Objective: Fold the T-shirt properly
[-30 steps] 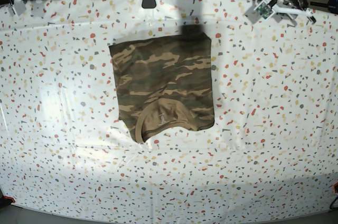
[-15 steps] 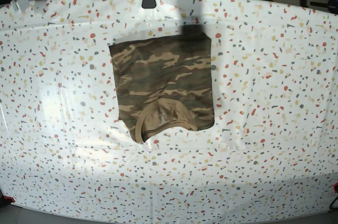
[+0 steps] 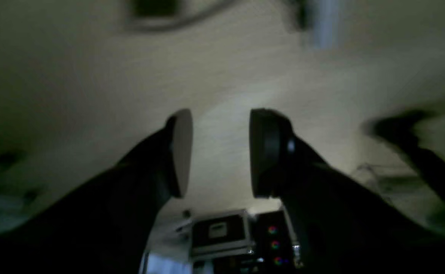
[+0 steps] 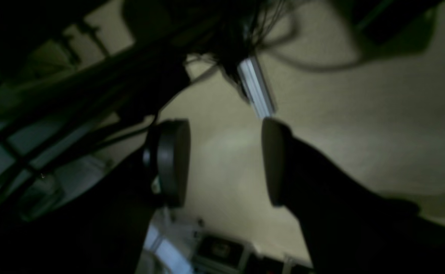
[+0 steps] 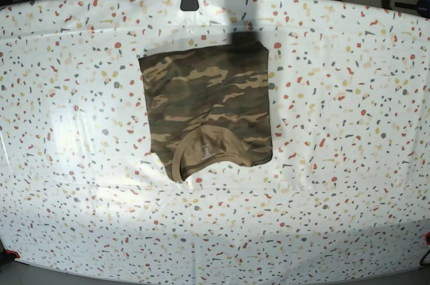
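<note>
T-shirt (image 5: 208,107): camouflage cloth in brown, tan and olive, folded into a compact, roughly square packet.
Collar: tan inner band with a small label, curving along the packet's near edge, left of its middle.
Edges: left and right sides fairly straight; the near left corner bulges out where the collar sits.
Place: on the table (image 5: 349,164), a white cover with red, grey and yellow speckles; the packet lies nearer the far edge than the near one, slightly left of centre.
Left gripper (image 3: 220,152): jaws parted with a clear gap, nothing between them, facing a pale blurred floor.
Right gripper (image 4: 226,161): jaws likewise apart, holding nothing; dark cables behind.
</note>
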